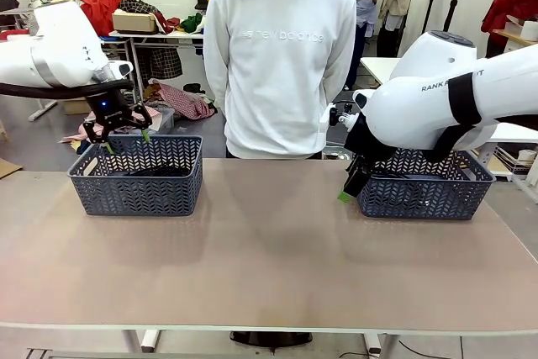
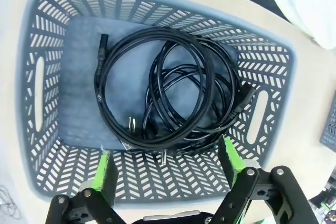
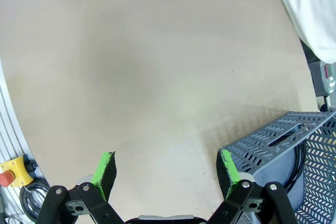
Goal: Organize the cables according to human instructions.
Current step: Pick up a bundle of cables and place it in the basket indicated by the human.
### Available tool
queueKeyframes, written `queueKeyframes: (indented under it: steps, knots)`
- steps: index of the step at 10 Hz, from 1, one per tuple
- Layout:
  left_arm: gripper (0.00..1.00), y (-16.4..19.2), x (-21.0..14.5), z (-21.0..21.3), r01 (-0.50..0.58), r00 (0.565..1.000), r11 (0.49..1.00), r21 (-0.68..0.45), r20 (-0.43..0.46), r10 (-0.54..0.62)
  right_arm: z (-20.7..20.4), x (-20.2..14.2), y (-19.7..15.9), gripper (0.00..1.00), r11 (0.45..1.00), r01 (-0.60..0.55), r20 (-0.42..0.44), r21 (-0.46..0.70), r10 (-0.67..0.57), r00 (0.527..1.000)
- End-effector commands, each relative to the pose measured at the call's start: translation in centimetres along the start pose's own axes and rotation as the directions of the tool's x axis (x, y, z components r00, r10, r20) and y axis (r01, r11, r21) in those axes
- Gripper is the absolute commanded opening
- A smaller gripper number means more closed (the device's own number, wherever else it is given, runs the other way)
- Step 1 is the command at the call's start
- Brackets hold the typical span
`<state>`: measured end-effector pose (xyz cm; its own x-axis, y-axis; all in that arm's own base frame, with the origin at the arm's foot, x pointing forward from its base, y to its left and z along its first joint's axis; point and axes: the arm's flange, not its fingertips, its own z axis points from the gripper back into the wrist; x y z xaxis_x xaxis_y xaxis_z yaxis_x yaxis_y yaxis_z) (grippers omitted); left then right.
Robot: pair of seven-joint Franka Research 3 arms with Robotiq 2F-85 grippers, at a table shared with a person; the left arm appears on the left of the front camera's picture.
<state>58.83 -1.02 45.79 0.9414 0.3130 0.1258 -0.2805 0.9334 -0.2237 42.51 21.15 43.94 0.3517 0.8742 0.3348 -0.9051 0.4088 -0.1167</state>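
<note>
With both pincers standing empty, taken as the interval between one placement and the next instruction. Left pincer [image 1: 123, 134] hung open just above the left basket [image 1: 88, 184], green pads [image 2: 106, 169] spread over its near wall, nothing between them. Cables [image 2: 163, 95] lay inside that basket: overlapping black coils on its floor, count not readable, one chunky plug end [image 2: 103, 41] near the far corner. Right pincer [image 3: 166, 169] likewise open and empty, poised well above the bare desk [image 1: 269, 250], just beside the corner of the right basket [image 1: 420, 199]; a dark cord [image 3: 298, 156] glimpsed through that basket's mesh. Person in the white sweatshirt [image 1: 280, 56] stood at the far side of the desk between the two baskets, hands not in sight.

Judged: sorting well advanced, possibly finished, no cable left on the open desk. Next move likely calls for lifting the left pincer clear of the basket and awaiting a gesture or word before any further reach.
</note>
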Motion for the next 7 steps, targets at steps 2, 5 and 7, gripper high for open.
queueKeyframes:
  steps: [2, 5, 7]
  knots:
    - [1.0, 0.42, -0.55, -0.23, -0.036, 0.998, 0.996, -0.081, -0.044, 0.033, 0.06, 0.0, -0.04, 1.0, 1.0, 0.002, 0.001, -0.008, -0.002, 1.0]
    - [1.0, -0.05, -0.01, -0.01, -0.005, 1.0, 1.0, -0.009, -0.002, 0.005, 0.06, 0.0, -0.04, 1.0, 1.0, 0.002, 0.001, -0.008, -0.002, 1.0]
    - [1.0, -0.05, -0.01, -0.01, -0.005, 1.0, 1.0, -0.009, -0.002, 0.005, 0.06, 0.0, -0.04, 1.0, 1.0, 0.002, 0.001, -0.008, -0.002, 1.0]
